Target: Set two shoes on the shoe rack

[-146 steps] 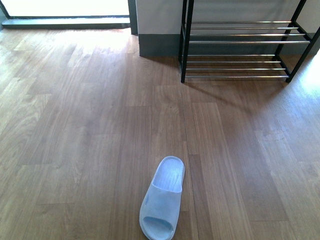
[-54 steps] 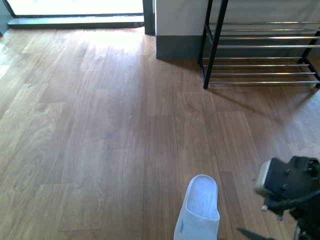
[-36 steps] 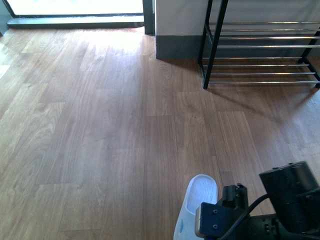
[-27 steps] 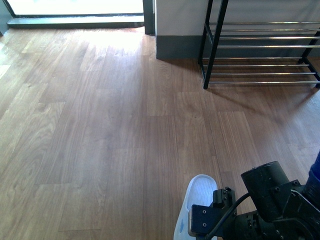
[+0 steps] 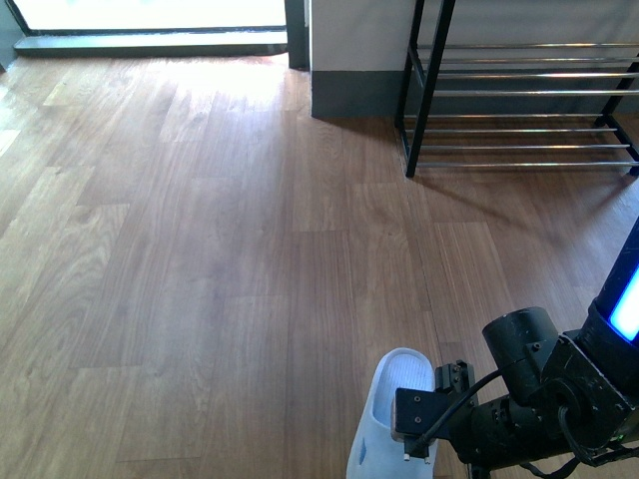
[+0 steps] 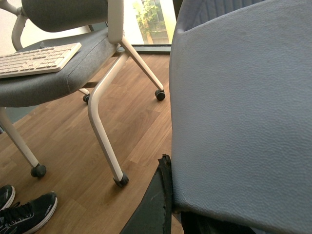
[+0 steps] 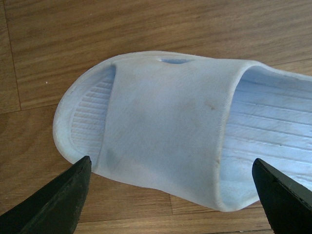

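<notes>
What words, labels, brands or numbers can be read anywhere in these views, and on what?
No text is legible.
Key legends on the keyboard lying on the grey chair: too small to read.
The pale blue slipper and the shoe rack: no markings show.

A brown wood-plank floor (image 5: 200, 249) runs back to a bright glazed opening (image 5: 150, 12), which throws pale glare onto the boards by its dark sill (image 5: 140, 43). Beside it stands a white wall (image 5: 359, 30) with dark grey skirting (image 5: 354, 97). The left wrist view shows a grey chair (image 6: 53, 80) on white castor legs, a keyboard (image 6: 39, 57) on its seat, and a window (image 6: 148, 22) with greenery outside.
</notes>
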